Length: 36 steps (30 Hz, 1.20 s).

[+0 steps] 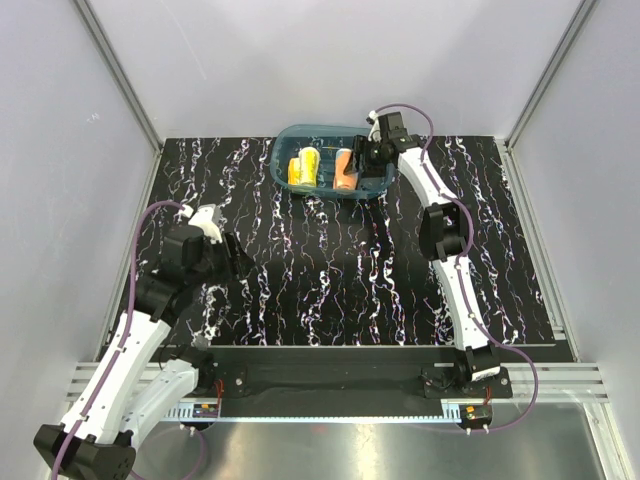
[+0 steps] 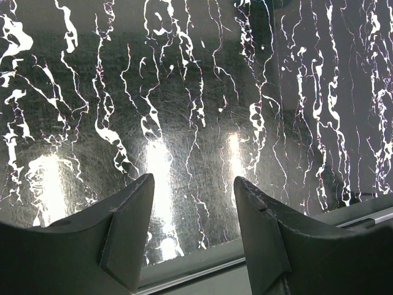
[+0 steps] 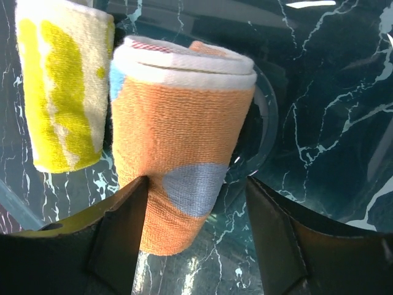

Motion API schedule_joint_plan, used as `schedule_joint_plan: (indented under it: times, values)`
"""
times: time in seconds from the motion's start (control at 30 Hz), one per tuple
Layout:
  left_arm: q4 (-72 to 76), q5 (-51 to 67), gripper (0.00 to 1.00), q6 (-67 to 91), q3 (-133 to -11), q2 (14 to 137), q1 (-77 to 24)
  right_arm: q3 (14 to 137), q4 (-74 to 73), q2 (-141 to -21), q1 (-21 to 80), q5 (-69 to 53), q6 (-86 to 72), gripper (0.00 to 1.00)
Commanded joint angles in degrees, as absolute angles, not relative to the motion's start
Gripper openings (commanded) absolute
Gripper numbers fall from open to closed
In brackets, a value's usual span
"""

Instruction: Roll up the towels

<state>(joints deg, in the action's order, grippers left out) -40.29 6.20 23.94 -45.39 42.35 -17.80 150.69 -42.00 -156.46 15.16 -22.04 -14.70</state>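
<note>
Three towels lie rolled up inside the teal tub (image 1: 283, 141). The yellow towel (image 1: 303, 168) (image 3: 61, 86) is the middle roll, and the orange towel (image 1: 345, 170) (image 3: 178, 135), with a light-blue patch and a pale edge, lies beside it. My right gripper (image 1: 363, 160) (image 3: 196, 181) reaches into the tub and is open. The orange roll's near end sits between its fingers, against the left one and apart from the right one. My left gripper (image 1: 236, 258) (image 2: 193, 178) hangs open over the table's left side with nothing between its fingers.
The tub stands at the far middle of the black marbled table (image 1: 330, 270) (image 2: 184, 92). Pale walls with metal rails close the table in on three sides. The table's near edge shows just under the left fingers (image 2: 129, 227).
</note>
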Motion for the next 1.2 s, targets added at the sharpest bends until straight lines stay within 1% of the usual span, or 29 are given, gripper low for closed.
schedule_joint_plan:
  times: [0.0, 0.33, 0.47, 0.7, 0.93, 1.17]
  values:
    - [-38.06, 6.33, 0.6, 23.03, -46.32, 41.48, -17.58, 150.91, -43.33, -151.61, 16.61, -19.25, -12.92, 0.71]
    - [-38.06, 6.33, 0.6, 22.94, -46.32, 41.31, -17.58, 151.52, -44.38, -150.38, 19.25, -16.53, -11.6, 0.71]
    - [-38.06, 6.5, 0.6, 22.94, -46.23, 41.31, -17.58, 151.96, -44.74, -150.12, 20.65, -13.11, -10.03, 0.7]
    - [-38.06, 6.68, 0.6, 22.85, -46.32, 41.22, -17.58, 155.65, -47.02, -154.42, 22.06, -7.83, -8.0, 0.7]
    - [-37.88, 6.94, 0.6, 22.76, -46.32, 41.48, -17.58, 157.76, -49.74, -159.17, 23.29, 1.65, -3.17, 0.69]
    - [-37.88, 6.94, 0.6, 22.85, -46.32, 41.92, -17.49, 157.85, -50.36, -162.33, 23.29, 5.01, -0.71, 0.69]
